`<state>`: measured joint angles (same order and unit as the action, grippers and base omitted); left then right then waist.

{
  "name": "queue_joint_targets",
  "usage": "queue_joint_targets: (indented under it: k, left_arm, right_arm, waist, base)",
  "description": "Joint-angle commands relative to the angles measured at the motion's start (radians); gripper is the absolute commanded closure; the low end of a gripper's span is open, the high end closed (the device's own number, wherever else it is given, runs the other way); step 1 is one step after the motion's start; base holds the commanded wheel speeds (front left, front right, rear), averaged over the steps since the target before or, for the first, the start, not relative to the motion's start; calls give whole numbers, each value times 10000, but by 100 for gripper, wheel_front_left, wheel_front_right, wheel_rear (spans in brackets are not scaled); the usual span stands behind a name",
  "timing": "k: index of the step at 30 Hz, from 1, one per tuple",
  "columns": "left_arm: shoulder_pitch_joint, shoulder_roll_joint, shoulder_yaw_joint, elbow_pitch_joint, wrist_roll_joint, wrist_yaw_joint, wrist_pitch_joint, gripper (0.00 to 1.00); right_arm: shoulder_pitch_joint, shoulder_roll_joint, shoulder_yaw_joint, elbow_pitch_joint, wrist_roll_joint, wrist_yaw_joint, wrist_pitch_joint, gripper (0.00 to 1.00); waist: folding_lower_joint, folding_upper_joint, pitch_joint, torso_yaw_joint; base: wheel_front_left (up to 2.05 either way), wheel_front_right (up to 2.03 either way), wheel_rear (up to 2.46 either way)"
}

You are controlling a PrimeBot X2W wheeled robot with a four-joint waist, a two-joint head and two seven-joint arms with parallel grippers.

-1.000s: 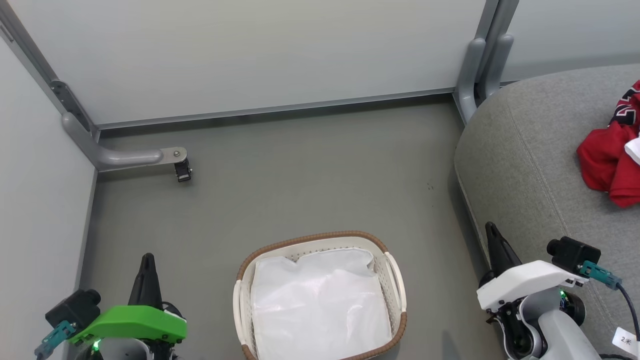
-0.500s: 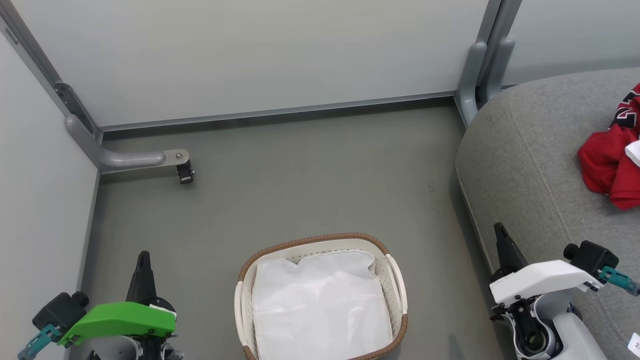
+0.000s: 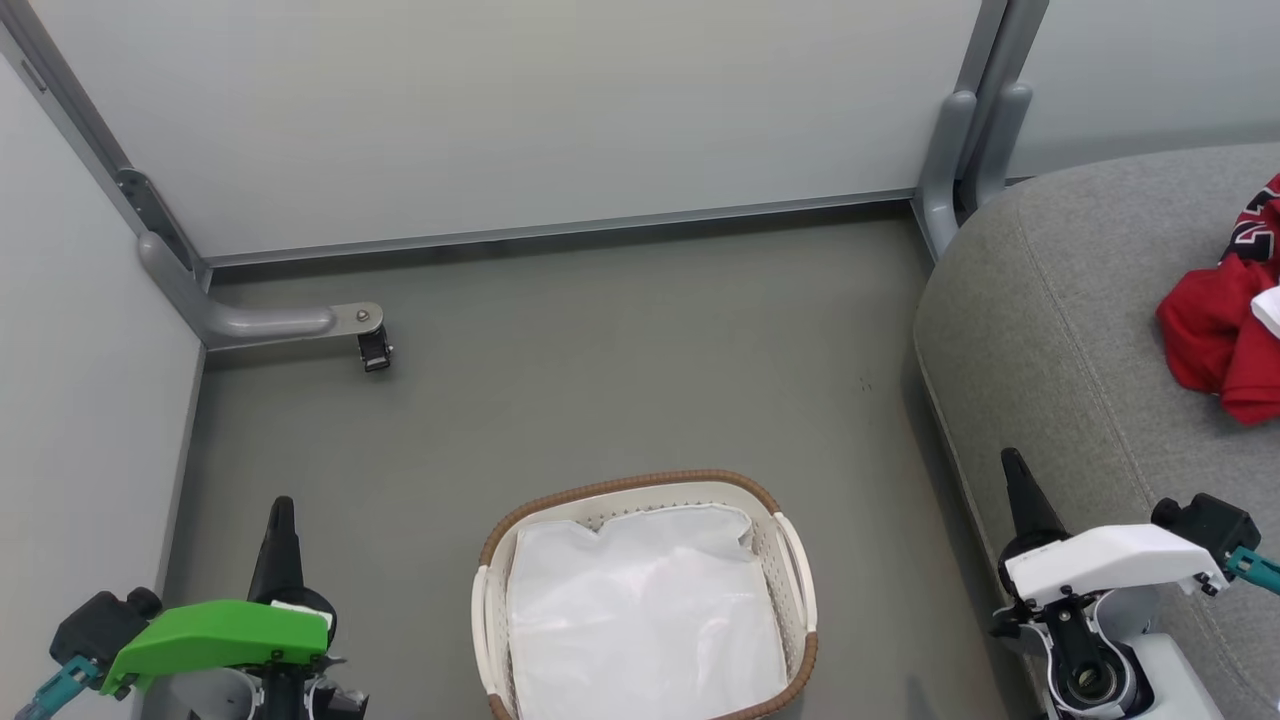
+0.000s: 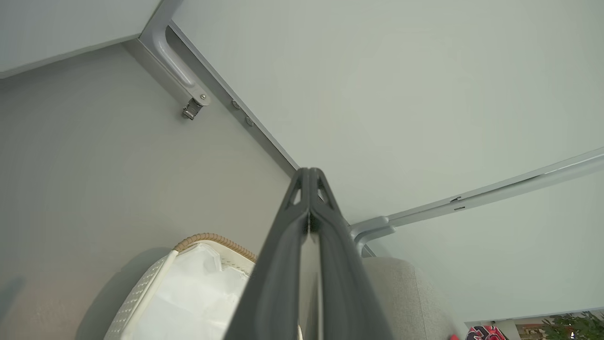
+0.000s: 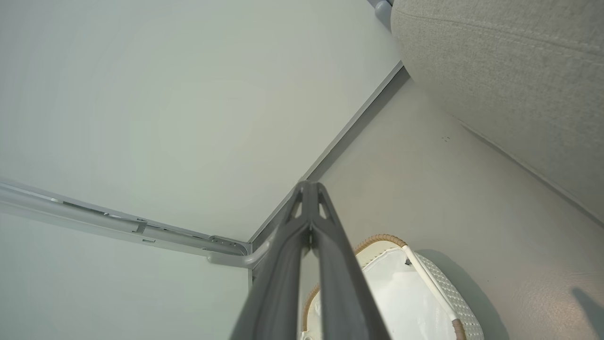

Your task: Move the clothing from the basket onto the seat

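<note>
Head view crew: we've got the red jersey (image 3: 1222, 335) lying crumpled on the grey seat (image 3: 1050, 320), right at the picture's right edge, which cuts part of it off. A bit of black-and-white lettering shows at its top. The basket (image 3: 640, 482) sits on the floor (image 3: 600, 380) at bottom centre, apart from the seat, with its white lining (image 3: 640, 620) showing inside.

Wrist view crew: same for us on the basket, we get the brown rim and the lining low in both our pictures. What about the grippers on your end?

Head view crew: left gripper (image 3: 280, 503), green housing, hangs lower left beside the basket. Right gripper (image 3: 1012, 456), white housing, is lower right by the seat's near edge. Both point up the picture and sit edge-on to us, so we can't judge the jaws from up here.

Wrist view crew: we can. Left fingers (image 4: 278, 274) and right fingers (image 5: 278, 283) are each pressed together tip to tip, aimed toward the pale wall panels (image 4: 424, 94).
</note>
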<state>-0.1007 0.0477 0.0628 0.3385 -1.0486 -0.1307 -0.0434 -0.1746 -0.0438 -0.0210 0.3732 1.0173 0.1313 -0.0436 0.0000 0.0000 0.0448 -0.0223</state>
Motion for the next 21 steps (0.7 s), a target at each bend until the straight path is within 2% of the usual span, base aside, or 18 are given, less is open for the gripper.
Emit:
queue_joint_targets:
  k: [1,21]
  left_arm:
    - [-99,47,57,-146,-273,0,62,100]
    - [-108,47,228,-433,-2151,0,602,100]
  right_arm:
    - [10,-51,-70,-182,314,-3,78,100]
    - [255,-65,-379,-586,2284,-5,615,100]
  waist:
    - [0,0,-9,6]
    - [0,0,-125,67]
  base:
    - [0,0,0]
    - [0,0,0]
